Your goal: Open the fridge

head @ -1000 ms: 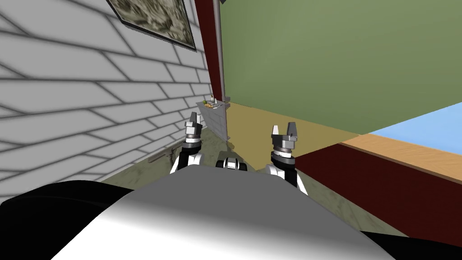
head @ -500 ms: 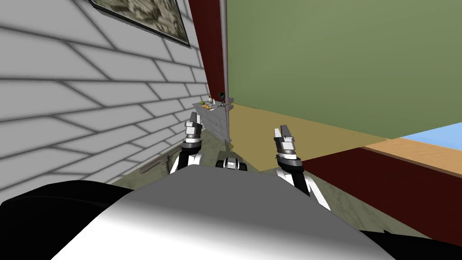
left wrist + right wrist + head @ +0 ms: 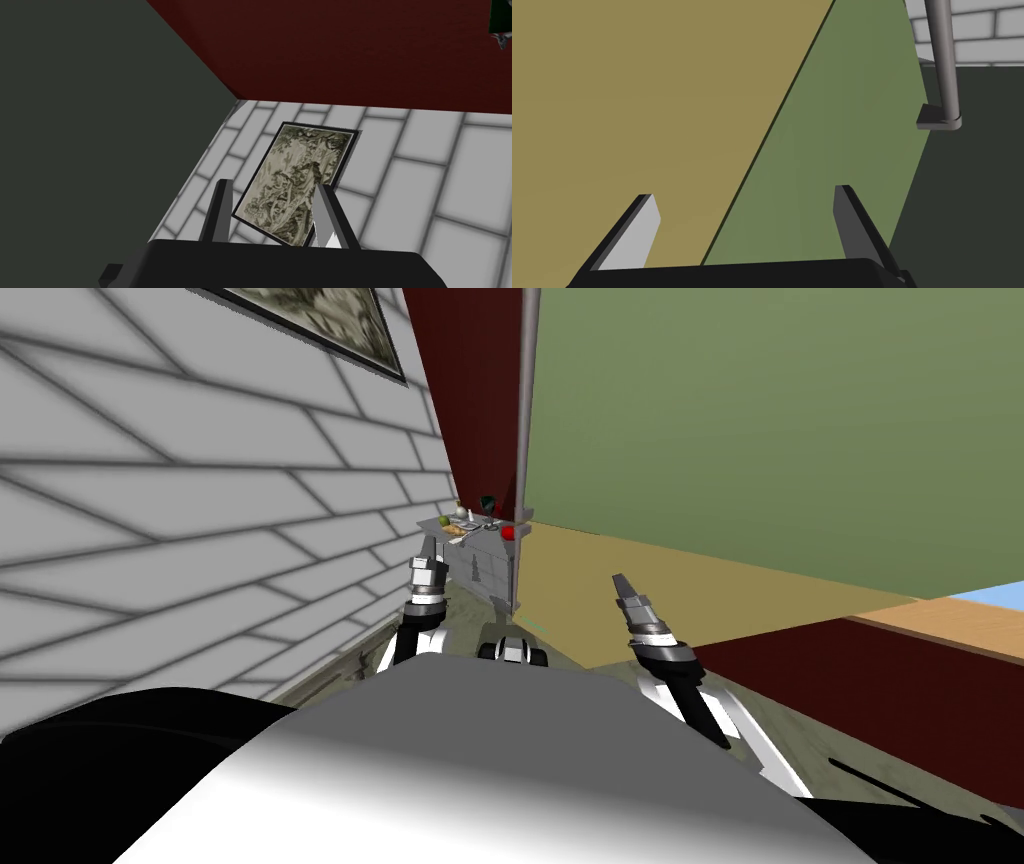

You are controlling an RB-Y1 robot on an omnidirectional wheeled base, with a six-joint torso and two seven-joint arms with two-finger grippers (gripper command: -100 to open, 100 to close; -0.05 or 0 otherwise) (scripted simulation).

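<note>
Grey fridge handle [image 3: 528,388] has shifted right in my view; right claw [image 3: 622,581], spread wide, has swung outward.

Forward-tilted right gripper [image 3: 747,192] gapes wide; upright left gripper [image 3: 272,187] apparently parted less.

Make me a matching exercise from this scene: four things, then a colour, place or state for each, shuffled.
Things:
1. handle
2. picture
3. right gripper
4. door

Matches:
A. green
B. fingers open
C. grey
D. on the brick wall

Pairs: 1-C, 2-D, 3-B, 4-A
</note>
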